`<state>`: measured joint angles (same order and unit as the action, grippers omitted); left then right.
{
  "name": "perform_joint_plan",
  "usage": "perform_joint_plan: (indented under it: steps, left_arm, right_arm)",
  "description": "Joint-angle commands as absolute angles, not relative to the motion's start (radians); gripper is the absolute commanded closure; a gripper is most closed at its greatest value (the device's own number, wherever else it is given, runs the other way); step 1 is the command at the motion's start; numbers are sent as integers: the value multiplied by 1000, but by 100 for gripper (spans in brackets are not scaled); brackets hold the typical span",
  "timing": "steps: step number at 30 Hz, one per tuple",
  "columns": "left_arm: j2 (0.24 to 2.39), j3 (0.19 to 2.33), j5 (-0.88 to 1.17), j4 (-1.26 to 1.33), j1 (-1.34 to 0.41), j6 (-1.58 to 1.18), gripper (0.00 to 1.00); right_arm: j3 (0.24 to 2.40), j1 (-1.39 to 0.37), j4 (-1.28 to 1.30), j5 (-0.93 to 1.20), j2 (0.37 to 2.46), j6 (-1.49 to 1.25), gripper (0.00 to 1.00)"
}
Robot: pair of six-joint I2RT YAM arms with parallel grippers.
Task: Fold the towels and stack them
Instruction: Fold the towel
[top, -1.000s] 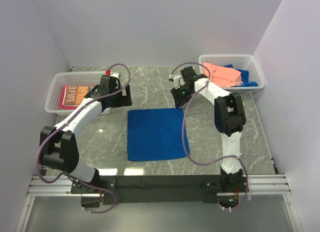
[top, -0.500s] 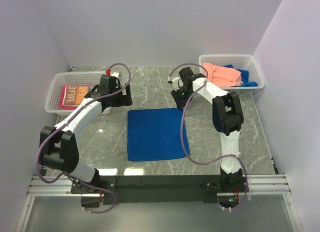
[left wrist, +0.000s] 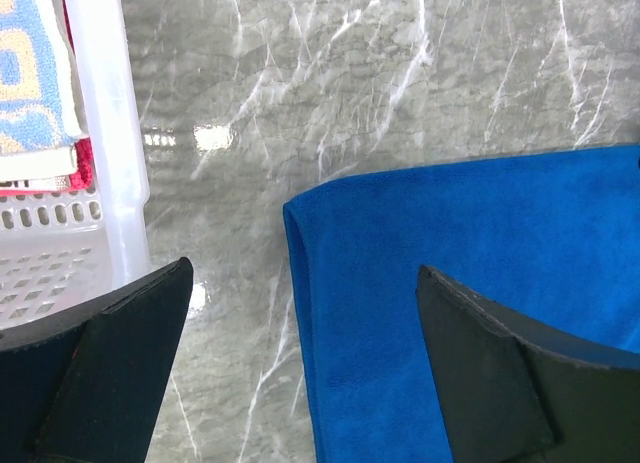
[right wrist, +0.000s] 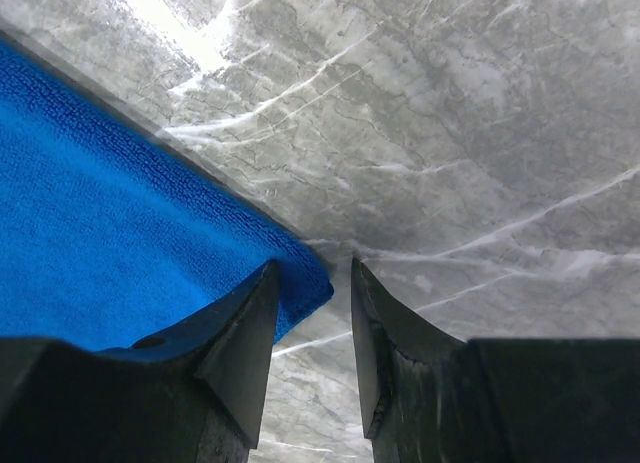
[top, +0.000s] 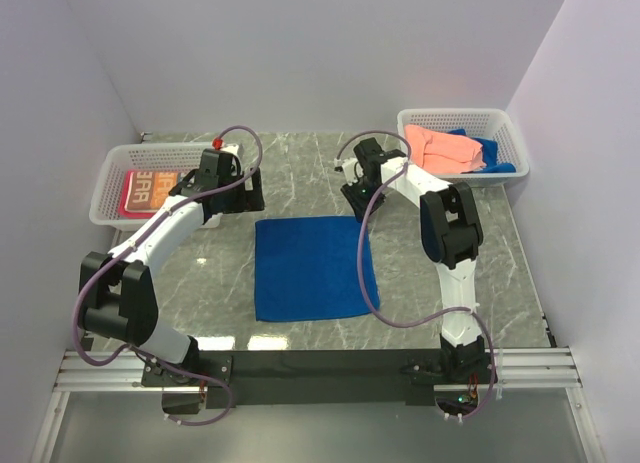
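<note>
A deep blue towel [top: 313,268] lies flat on the table's middle. My left gripper [top: 250,197] hovers over its far left corner, with its jaws wide open; in the left wrist view [left wrist: 305,368] the towel's left edge [left wrist: 300,283] runs between the fingers. My right gripper [top: 354,201] is at the far right corner. In the right wrist view [right wrist: 312,283] its jaws stand a small gap apart, with the towel's corner [right wrist: 305,278] between the tips and against the left finger. The printed orange/blue towel [top: 150,189] lies in the left basket. A salmon towel [top: 443,147] and another blue towel [top: 494,151] lie in the right basket.
A white mesh basket [top: 108,188] stands at the far left, close to my left gripper; its wall [left wrist: 100,133] shows in the left wrist view. A second white basket [top: 512,133] stands at the far right. Grey walls close in the table on three sides.
My right arm has swung a little to the left and its gripper has settled at the towel's far right corner. The left arm and the towel have not moved.
</note>
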<state>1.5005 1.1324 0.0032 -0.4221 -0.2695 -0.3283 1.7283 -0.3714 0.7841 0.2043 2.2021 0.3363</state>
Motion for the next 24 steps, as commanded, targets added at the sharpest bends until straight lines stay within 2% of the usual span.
perform_joint_plan:
  steps: [1,5,6,9,12,16,19,20,21,24]
  left_arm:
    - [1502,1127,23,-379,-268,-296,1]
    - [1534,1159,8,-394,-270,-272,1]
    - [1555,1172,8,-405,-270,-265,2]
    - [1600,1215,24,-413,-268,-239,3]
    - [1641,1259,66,-416,-270,-198,6]
    - [1726,1340,64,-442,-275,-129,11]
    - [1799,1393,80,-474,-285,-78,22]
    - [1831,1403,86,-482,-290,-68,33]
    - [1847,1416,86,-500,-291,-49,38]
    - [1897,1453,97,-534,-304,-28,44]
  right_arm:
    - [1720,-380,793,160,2230,347,58]
    - [1695,-382,792,160,2214,357,67]
    - [1694,-383,788,158,2210,360,78]
    - [1694,-382,793,146,2201,374,94]
    - [1687,-380,787,112,2186,391,100]
    - [1669,-379,773,58,2157,416,100]
    - [1658,-380,761,43,2145,428,100]
    - [1655,-379,759,41,2143,431,100]
    - [1652,-379,758,37,2141,433,100]
    - [1640,-379,749,25,2134,437,100]
